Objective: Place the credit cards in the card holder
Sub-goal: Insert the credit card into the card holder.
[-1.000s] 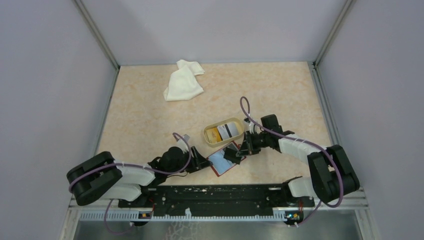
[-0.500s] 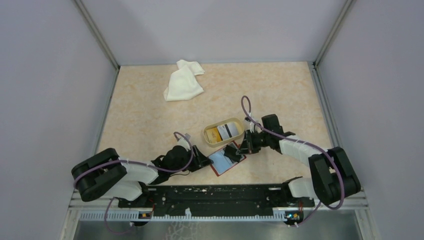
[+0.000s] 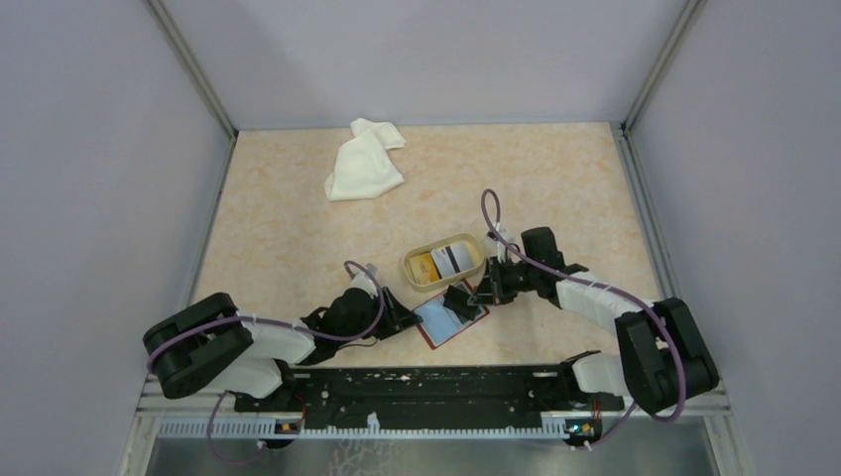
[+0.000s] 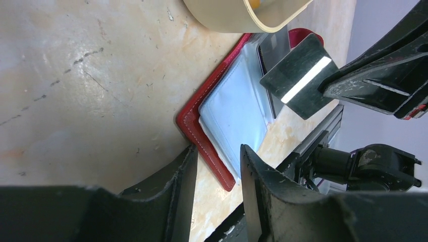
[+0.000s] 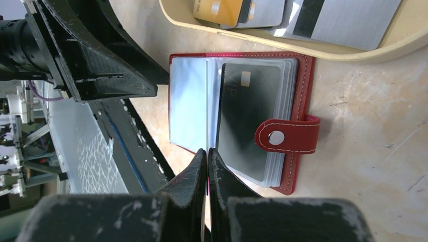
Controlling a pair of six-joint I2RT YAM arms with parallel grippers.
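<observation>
Now half-open left fingers (image 4: 262, 191) straddle the card holder (image 4: 188, 123); right fingers (image 5: 194, 174) shut.

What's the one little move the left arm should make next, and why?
Probably close the left end effector on the near corner of the card holder. Its open jaws straddle that red edge, and pinning it would likely steady the open pockets for loading.

The card holder (image 3: 436, 319) lies open on the table (image 3: 298, 238), at the middle of the near edge. Just behind it sits a dish (image 3: 406, 267) with credit cards (image 3: 446, 261) in it. The left gripper (image 3: 407, 319) is at the holder's left corner, and the right gripper (image 3: 458, 302) is over its right side. A cloth (image 3: 363, 159) lies far back, left of centre.
</observation>
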